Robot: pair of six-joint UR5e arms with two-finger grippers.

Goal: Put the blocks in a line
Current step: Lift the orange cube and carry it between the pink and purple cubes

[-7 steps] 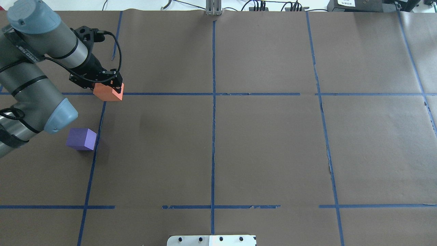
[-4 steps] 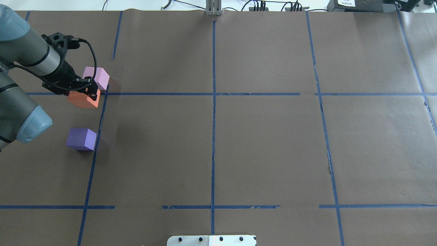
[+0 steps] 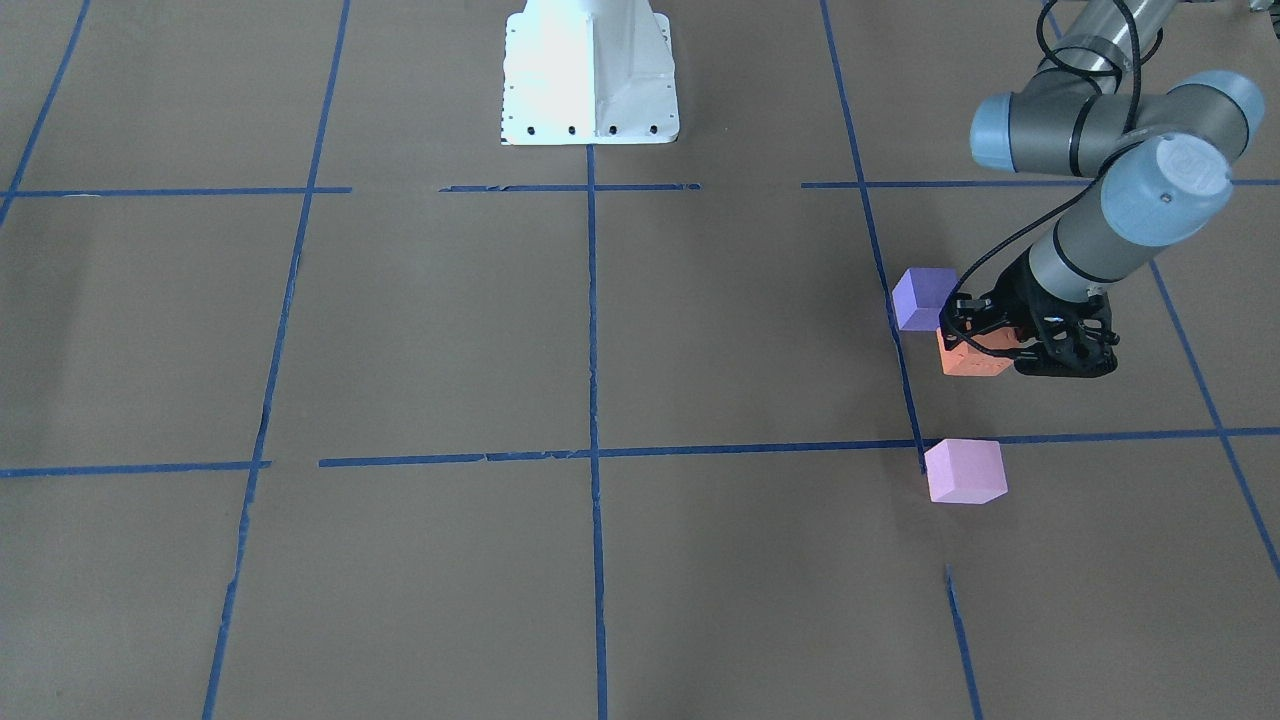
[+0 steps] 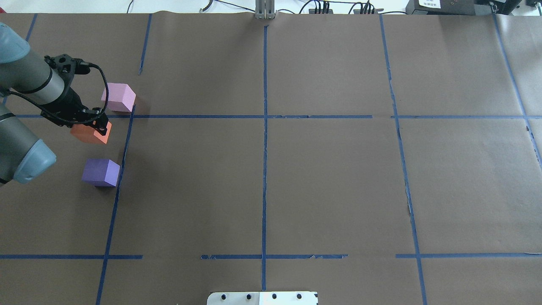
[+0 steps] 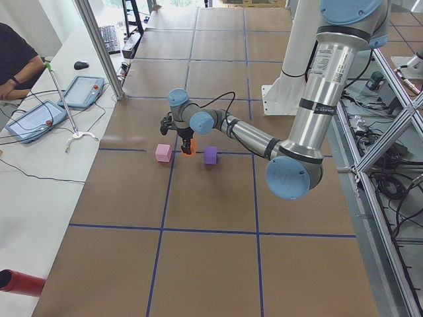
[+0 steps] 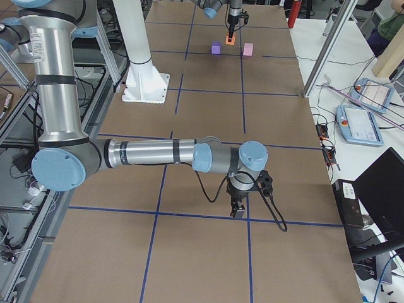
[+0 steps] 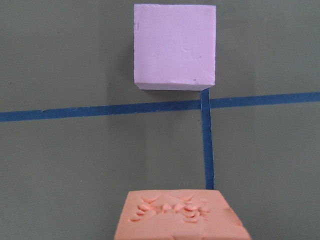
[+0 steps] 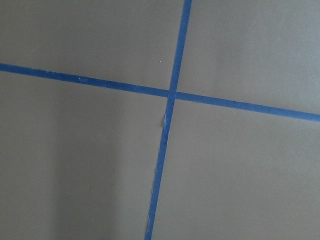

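Note:
My left gripper (image 4: 96, 124) is shut on the orange block (image 4: 88, 134), low over the brown table, between the pale pink block (image 4: 119, 97) and the violet-blue block (image 4: 100, 172). In the front-facing view the gripper (image 3: 985, 340) holds the orange block (image 3: 968, 360) close beside the violet block (image 3: 922, 297), with the pink block (image 3: 965, 470) farther off. The left wrist view shows the orange block (image 7: 181, 217) at the bottom and the pink block (image 7: 175, 46) ahead. My right gripper (image 6: 238, 208) shows only in the exterior right view, low over the table; I cannot tell whether it is open or shut.
Blue tape lines (image 4: 264, 127) divide the brown paper into squares. The white robot base plate (image 3: 590, 70) stands at the table's robot side. An operator (image 5: 16, 63) and tablets sit beside the table's far edge.
My left gripper has carried the orange block leftward and nearer the robot, off the tape line. The pink block, hidden at first, now shows. The violet block has not moved.

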